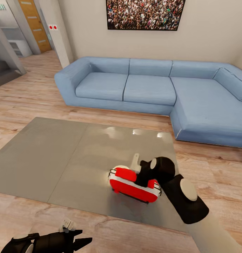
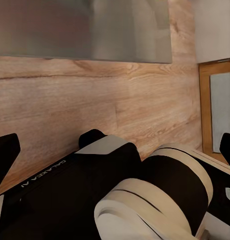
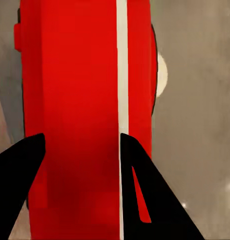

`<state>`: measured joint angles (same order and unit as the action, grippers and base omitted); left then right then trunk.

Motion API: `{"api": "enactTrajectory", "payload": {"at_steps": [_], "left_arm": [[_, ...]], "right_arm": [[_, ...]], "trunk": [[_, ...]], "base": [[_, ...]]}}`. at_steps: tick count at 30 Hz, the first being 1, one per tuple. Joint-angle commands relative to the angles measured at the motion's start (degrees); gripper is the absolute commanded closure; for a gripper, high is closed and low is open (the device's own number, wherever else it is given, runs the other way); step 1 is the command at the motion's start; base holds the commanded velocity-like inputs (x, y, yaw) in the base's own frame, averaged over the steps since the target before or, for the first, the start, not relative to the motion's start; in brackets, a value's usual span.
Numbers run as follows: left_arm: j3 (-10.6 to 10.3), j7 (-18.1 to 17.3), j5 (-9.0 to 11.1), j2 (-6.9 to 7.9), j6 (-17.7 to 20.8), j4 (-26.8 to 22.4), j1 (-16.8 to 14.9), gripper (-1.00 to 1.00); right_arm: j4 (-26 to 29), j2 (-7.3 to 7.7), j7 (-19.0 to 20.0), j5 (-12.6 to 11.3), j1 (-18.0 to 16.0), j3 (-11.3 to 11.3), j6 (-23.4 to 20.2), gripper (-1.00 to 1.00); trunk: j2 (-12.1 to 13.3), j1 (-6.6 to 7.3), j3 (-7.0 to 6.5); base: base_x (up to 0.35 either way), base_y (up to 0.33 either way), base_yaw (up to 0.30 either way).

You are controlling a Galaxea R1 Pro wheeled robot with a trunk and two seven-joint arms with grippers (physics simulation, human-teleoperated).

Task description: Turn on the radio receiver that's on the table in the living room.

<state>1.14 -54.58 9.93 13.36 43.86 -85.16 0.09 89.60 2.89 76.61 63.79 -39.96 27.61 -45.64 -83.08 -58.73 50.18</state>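
1. The radio receiver [image 1: 134,185] lies near the table [image 1: 47,158]'s near right edge, its long axis running left-right.
2. The right gripper [image 3: 82,165] holds it, fingers [image 3: 145,195] closed on its body.
3. The left gripper [image 1: 77,240] hangs well apart, near left; its finger spread cannot be told.

Glossy grey table [image 1: 65,158], smooth red plastic-looking radio receiver [image 1: 129,184], matt blue cloth sofa [image 1: 149,88], light wood floor [image 1: 29,95].
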Motion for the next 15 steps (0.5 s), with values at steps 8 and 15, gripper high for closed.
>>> {"api": "enactTrajectory", "payload": {"at_steps": [8, 15], "left_arm": [[0.0, 0.0, -0.02, 0.0, 0.0, -0.01, 0.0, -1.0], [0.0, 0.02, -0.06, 0.0, 0.0, -0.01, 0.0, -1.0]], "right_arm": [[-0.16, 0.02, 0.52, -0.25, -3.19, -1.62, -0.58, 1.0], [-0.13, 0.01, 0.53, -0.18, -3.45, -2.3, -0.65, 1.0]], "trunk": [[0.0, 0.0, 0.01], [0.0, 0.0, 0.01]], "base": [[0.0, 0.0, 0.0], [0.0, 0.0, 0.0]]}}
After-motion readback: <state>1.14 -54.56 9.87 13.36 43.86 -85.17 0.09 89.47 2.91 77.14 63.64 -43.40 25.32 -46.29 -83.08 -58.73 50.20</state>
